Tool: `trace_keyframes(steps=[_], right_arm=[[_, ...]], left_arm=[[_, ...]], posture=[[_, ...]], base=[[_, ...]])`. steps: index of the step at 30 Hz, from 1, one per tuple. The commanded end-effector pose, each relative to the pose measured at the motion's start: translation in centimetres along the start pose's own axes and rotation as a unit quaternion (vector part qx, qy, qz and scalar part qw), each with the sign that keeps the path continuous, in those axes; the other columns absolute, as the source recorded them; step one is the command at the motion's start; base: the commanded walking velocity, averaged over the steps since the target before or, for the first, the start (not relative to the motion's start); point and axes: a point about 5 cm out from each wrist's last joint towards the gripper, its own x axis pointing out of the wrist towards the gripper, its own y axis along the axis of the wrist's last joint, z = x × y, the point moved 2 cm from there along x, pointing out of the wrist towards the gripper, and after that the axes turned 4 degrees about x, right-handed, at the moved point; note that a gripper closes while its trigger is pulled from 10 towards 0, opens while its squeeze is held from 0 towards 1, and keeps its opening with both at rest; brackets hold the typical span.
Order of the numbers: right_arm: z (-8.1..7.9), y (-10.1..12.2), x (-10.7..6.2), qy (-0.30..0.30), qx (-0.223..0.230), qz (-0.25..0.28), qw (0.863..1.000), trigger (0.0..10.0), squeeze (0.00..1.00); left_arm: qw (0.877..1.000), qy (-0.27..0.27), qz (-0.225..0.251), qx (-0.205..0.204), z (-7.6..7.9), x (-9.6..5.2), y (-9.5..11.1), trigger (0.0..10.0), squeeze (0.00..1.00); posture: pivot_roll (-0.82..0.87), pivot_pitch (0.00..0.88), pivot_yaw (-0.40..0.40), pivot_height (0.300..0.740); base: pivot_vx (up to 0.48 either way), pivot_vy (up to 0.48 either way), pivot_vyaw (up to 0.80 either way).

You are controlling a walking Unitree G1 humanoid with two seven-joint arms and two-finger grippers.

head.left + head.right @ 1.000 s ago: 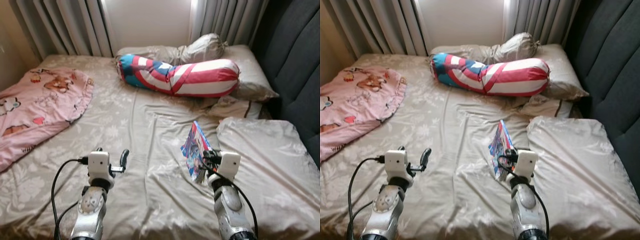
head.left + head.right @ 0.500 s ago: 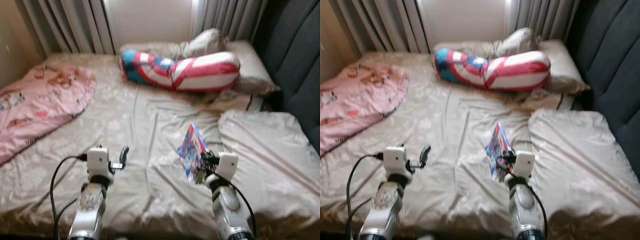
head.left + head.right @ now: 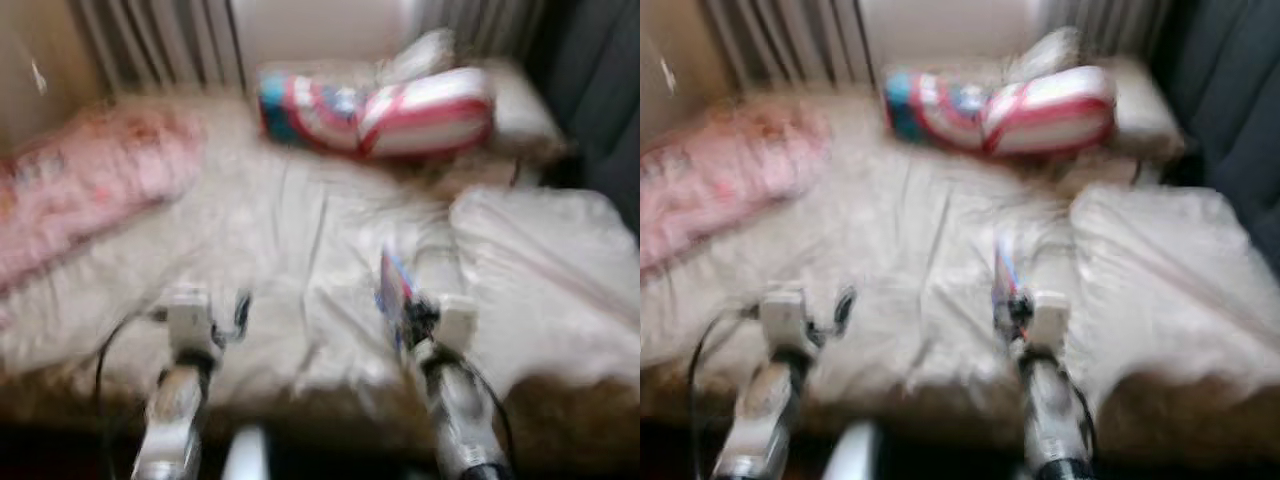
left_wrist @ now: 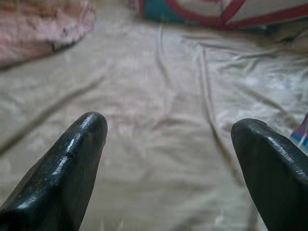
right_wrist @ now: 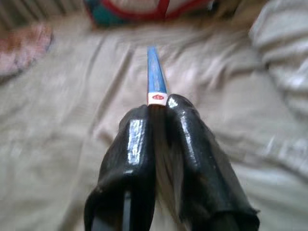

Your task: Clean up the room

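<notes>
The view has pulled back from the bed (image 3: 300,230), blurring everything.
Right tool (image 5: 159,108) pinches a thin book (image 5: 155,79) edge-on; left tool (image 4: 168,144) gapes wide over wrinkled beige sheet.

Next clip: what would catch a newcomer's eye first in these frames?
Probably the red, white and blue bolster pillow at the head of the bed, then the pink blanket heaped on the robot's left side. Nearer, the right gripper pinches a thin colourful book edge-on above the sheet, while the left gripper is open.
</notes>
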Motion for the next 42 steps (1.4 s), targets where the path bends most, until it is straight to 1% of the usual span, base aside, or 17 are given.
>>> trace_keyframes(steps=[1, 9, 20, 24, 31, 33, 34, 36, 37, 39, 42], right_arm=[[-0.9, 1.6, 0.8, 0.019, 0.0, 0.031, 0.999, 10.0, 0.0], [-1.0, 1.7, 0.8, 0.022, 0.001, 0.034, 0.999, 10.0, 0.0], [-1.0, 1.9, 0.8, 0.02, -0.002, 0.041, 0.999, 10.0, 0.0], [-1.0, 2.0, 0.8, 0.019, -0.003, 0.043, 0.999, 10.0, 0.0], [-1.0, 2.1, 0.9, 0.022, -0.002, 0.045, 0.999, 10.0, 0.0], [-1.2, 2.2, 1.0, 0.024, 0.004, 0.046, 0.999, 10.0, 0.0], [-1.3, 2.3, 1.1, 0.026, 0.015, 0.048, 0.998, 10.0, 0.0], [-1.3, 2.3, 1.2, 0.026, 0.018, 0.048, 0.998, 10.0, 0.0], [-1.2, 2.6, 1.4, 0.02, 0.044, 0.051, 0.998, 10.0, 0.0], [-1.0, 2.8, 1.7, 0.014, 0.066, 0.052, 0.996, 10.0, 0.0], [-0.5, 2.4, 2.2, -0.004, 0.11, 0.03, 0.993, 10.0, 0.0]], left_arm=[[1.0, -0.005, 0.018, 0.004, 0.0, 0.7, 1.0, 10.0, 0.0], [1.0, -0.006, 0.007, 0.002, -0.1, 0.8, 0.3, 10.0, 0.0], [1.0, -0.006, 0.0, 0.0, -0.3, 0.8, -0.3, 10.0, 0.0], [1.0, -0.003, -0.005, 0.0, -0.6, 0.8, -0.6, 10.0, 0.0], [1.0, -0.004, -0.005, -0.001, -0.5, 0.8, -0.8, 10.0, 0.0], [1.0, -0.004, -0.005, 0.0, -0.5, 0.9, -0.8, 10.0, 0.0], [1.0, -0.005, -0.004, 0.0, -0.5, 0.9, -0.9, 10.0, 0.0], [1.0, -0.005, -0.004, 0.0, -0.5, 0.9, -0.9, 10.0, 0.0], [1.0, -0.006, -0.003, 0.001, -0.5, 0.9, -0.9, 10.0, 0.0], [1.0, -0.007, -0.004, 0.001, -0.5, 0.9, -0.9, 10.0, 0.0], [1.0, -0.008, -0.004, 0.004, -0.7, 0.7, -1.0, 10.0, 0.0]], posture=[[-0.05, 0.039, -0.014, 0.642], [-0.05, 0.041, -0.014, 0.642], [-0.05, 0.042, -0.014, 0.642], [-0.05, 0.042, -0.014, 0.642], [-0.05, 0.039, -0.016, 0.642], [-0.05, 0.038, -0.015, 0.642], [-0.05, 0.038, -0.015, 0.642], [-0.05, 0.038, -0.015, 0.642], [-0.04, 0.042, -0.014, 0.642], [-0.04, 0.043, -0.014, 0.642], [-0.01, 0.052, -0.012, 0.642]], base=[[0.0, 0.0, 0.0], [0.0, 0.0, 0.0], [0.272, 0.0, 0.0], [0.298, 0.0, 0.0], [0.307, 0.0, 0.0], [0.283, 0.0, 0.0], [0.0, 0.0, 0.0], [0.0, 0.0, 0.0], [0.0, 0.0, 0.0], [0.0, 0.0, 0.0], [0.0, 0.0, 0.0]])
